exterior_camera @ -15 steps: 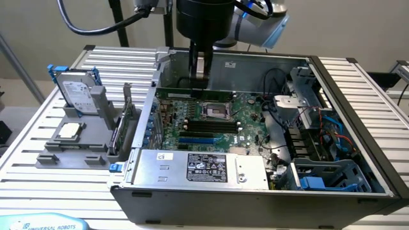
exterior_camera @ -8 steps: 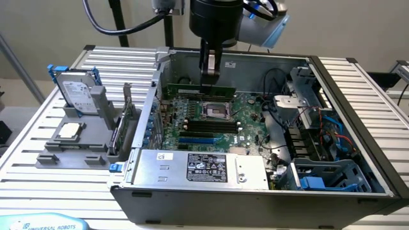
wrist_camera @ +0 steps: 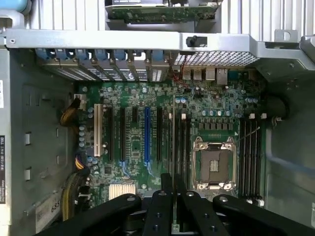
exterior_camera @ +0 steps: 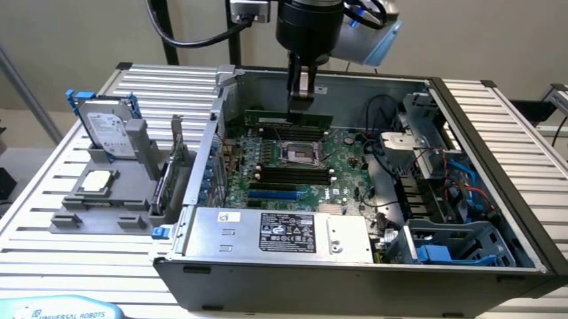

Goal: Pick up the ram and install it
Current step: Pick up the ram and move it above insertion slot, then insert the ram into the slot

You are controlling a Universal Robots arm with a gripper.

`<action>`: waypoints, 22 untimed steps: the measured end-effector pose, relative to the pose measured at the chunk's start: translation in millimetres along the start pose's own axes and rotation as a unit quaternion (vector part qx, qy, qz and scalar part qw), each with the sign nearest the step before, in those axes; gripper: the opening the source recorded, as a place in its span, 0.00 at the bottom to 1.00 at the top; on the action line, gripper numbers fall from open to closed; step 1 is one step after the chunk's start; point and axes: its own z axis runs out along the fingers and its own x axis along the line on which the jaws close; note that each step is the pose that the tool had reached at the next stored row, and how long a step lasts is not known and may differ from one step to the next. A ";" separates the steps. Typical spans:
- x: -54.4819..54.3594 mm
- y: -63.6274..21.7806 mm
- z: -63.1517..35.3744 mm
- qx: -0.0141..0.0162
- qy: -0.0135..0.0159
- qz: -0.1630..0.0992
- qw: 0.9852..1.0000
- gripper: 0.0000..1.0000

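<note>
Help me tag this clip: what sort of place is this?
Likely a robotics lab bench for computer assembly: an open computer case lies on a slatted metal table, a grey fixture beside it holds a hard drive, and the gripper holds the ram over the motherboard.

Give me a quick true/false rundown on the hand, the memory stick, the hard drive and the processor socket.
1. The hand is shut on the memory stick. True.
2. The hard drive sits inside the case. False: it stands in the gray holder outside the case, on the exterior view's left.
3. The case is open, with the motherboard exposed. True.
4. A cooler covers the processor socket. False: the socket is uncovered.
</note>
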 end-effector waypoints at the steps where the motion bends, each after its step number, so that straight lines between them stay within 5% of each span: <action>1: -3.6 -1.7 1.6 0.000 0.000 0.000 1.000 0.13; 10: -19.9 -24.7 10.7 0.000 0.000 0.000 1.000 0.13; 22: -19.9 -25.0 10.7 0.000 0.000 0.000 1.000 0.13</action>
